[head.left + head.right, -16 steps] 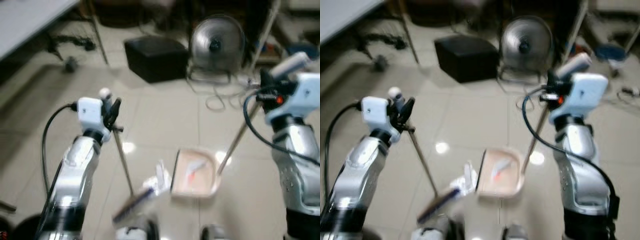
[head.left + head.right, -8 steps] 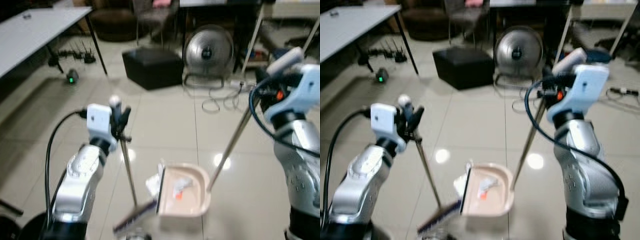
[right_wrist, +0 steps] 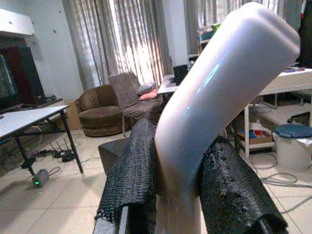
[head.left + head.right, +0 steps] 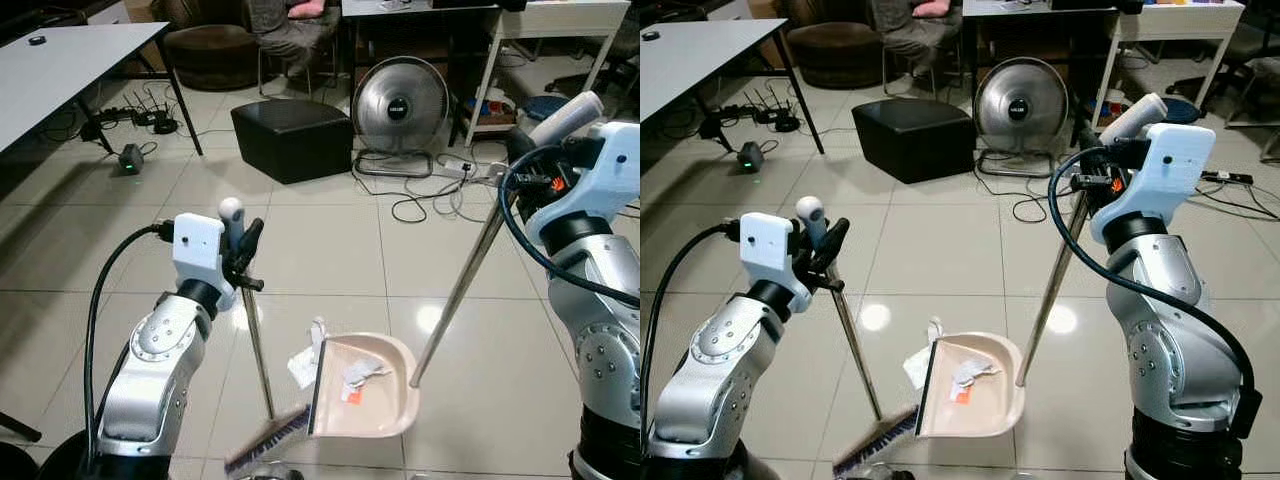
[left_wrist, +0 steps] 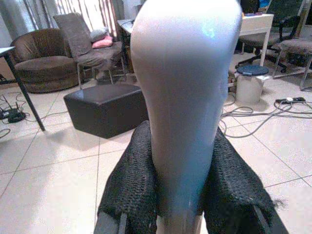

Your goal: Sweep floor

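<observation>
My left gripper [image 4: 240, 240] is shut on the white top of the broom handle [image 5: 185, 97]. The thin metal shaft runs down to the broom head [image 4: 268, 446] on the tiled floor, just left of the dustpan. My right gripper [image 4: 522, 172] is shut on the white dustpan handle [image 3: 214, 97], whose long metal pole [image 4: 462, 290] slants down to the beige dustpan [image 4: 362, 392]. Crumpled paper and an orange scrap [image 4: 352, 378] lie inside the pan. Another piece of white paper [image 4: 304, 362] lies at its left edge.
A black ottoman [image 4: 290, 136] and a round fan heater [image 4: 402, 104] with loose cables [image 4: 430, 205] stand ahead on the floor. A grey table [image 4: 60, 60] is at the far left, a white desk [image 4: 560, 20] at the far right. An empty chair [image 4: 290, 20] is at the back.
The camera has tilted up and steadied, so the picture is sharp. The dustpan and broom head now sit lower in view; both grippers keep their grip on the handles.
</observation>
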